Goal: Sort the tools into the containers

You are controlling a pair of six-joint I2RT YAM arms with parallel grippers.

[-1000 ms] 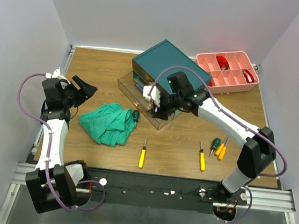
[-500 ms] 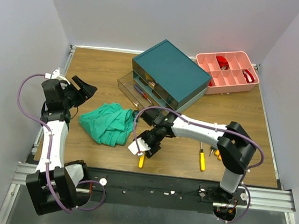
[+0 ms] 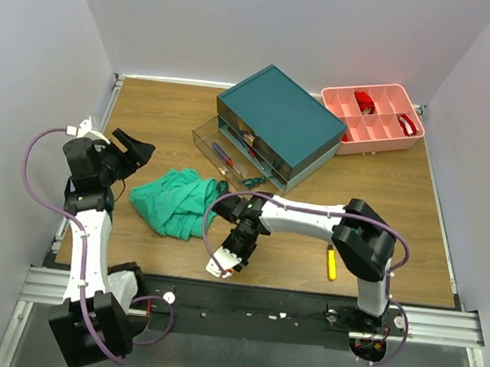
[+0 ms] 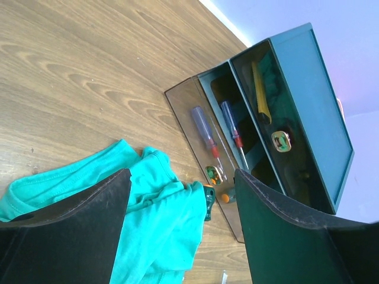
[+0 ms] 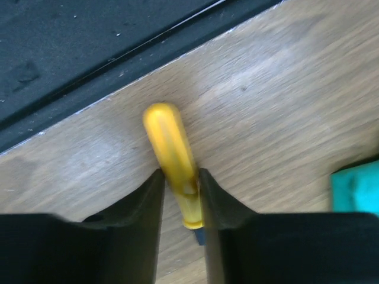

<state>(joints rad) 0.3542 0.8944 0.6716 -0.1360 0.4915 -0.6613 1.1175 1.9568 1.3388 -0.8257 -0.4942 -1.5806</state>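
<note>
My right gripper [image 3: 232,255] is low over the table's front edge, its fingers pressed on both sides of a yellow-handled screwdriver [image 5: 173,158] that lies on the wood; the gripper shows in the right wrist view [image 5: 180,189]. Another yellow screwdriver [image 3: 331,263] lies to the right. The dark teal box [image 3: 281,118] has a clear drawer [image 3: 224,152] pulled out, holding two red-and-blue screwdrivers [image 4: 204,131]. A yellow tool [image 4: 259,92] lies in the upper drawer. A green-handled screwdriver [image 4: 207,202] pokes out from under the cloth. My left gripper [image 3: 132,148] is open and empty, above the table at the left.
A crumpled green cloth [image 3: 177,200] lies between the arms, left of the open drawer. A pink compartment tray [image 3: 372,118] with red items stands at the back right. The black front rail [image 5: 89,41] runs just beside the held screwdriver.
My right arm has swung from the open drawer down to the yellow screwdriver near the front edge, and its fingers have closed on the handle. The left arm has shifted only slightly.
</note>
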